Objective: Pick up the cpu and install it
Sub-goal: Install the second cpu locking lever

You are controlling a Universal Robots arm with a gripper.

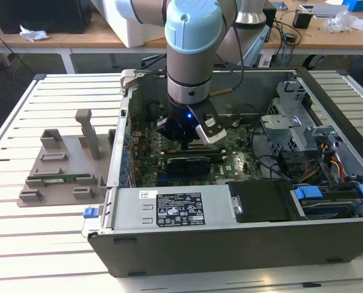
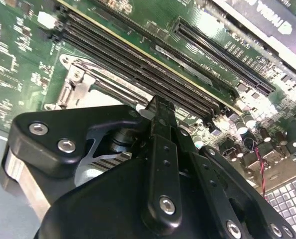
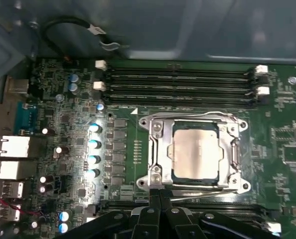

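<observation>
The cpu (image 3: pixel 195 152), a square chip with a silver-grey top, lies flat in the motherboard socket under the metal retention frame (image 3: pixel 155 149). In the first wrist view my gripper (image 3: pixel 157 195) is shut, its two black fingers pressed together with nothing between them. The tips are at the socket's edge, beside the thin wire lever (image 3: pixel 208 192). The second wrist view shows the joined fingers (image 2: pixel 160 149) just over the socket frame (image 2: pixel 80 87). In the exterior view the gripper (image 1: pixel 186 139) reaches down into the open computer case (image 1: pixel 230 244), over the green motherboard (image 1: pixel 230 165).
Empty memory slots (image 3: pixel 178 82) run along one side of the socket. A black expansion card (image 1: pixel 184 163) stands near the gripper. Drive cage and cables (image 1: pixel 316 159) fill the case at the exterior view's right. A grey fixture tray (image 1: pixel 59 174) sits on the slatted table outside the case.
</observation>
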